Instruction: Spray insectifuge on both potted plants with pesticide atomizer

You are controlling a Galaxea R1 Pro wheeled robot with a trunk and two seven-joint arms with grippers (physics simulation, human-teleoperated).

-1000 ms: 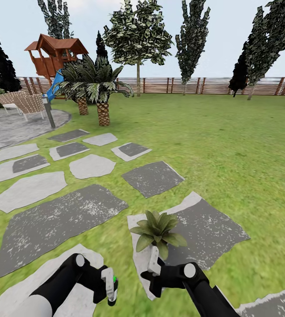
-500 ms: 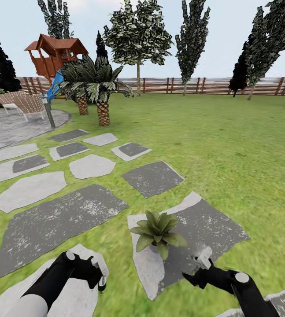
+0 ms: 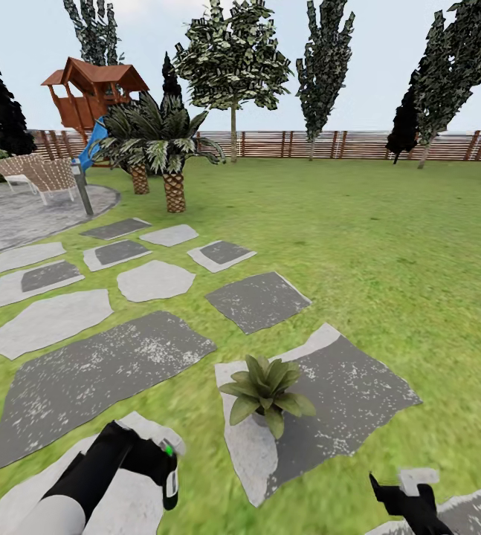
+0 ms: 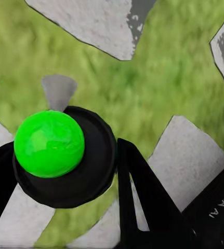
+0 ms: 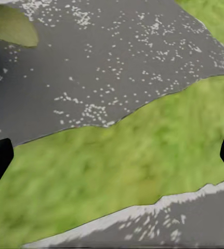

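Note:
One potted plant, a rosette of pointed green leaves, stands on a grey stepping stone just ahead of me. Any insectifuge on its leaves is too small to tell. My left gripper is low at the near left, shut on the pesticide atomizer, a whitish body with a green top. In the left wrist view its green knob on a black cap sits between my fingers. My right gripper hangs open at the near right, over the grass beside the plant's stone. A leaf shows at the edge of the right wrist view.
Grey and white stepping stones run across the lawn towards a round paved patio with woven chairs at the far left. Palms, a wooden playhouse and a slatted fence stand behind. Open grass lies to the right.
My right arm has swung from just in front of the plant out to the right and lower. My left gripper has drawn back slightly with the atomizer.

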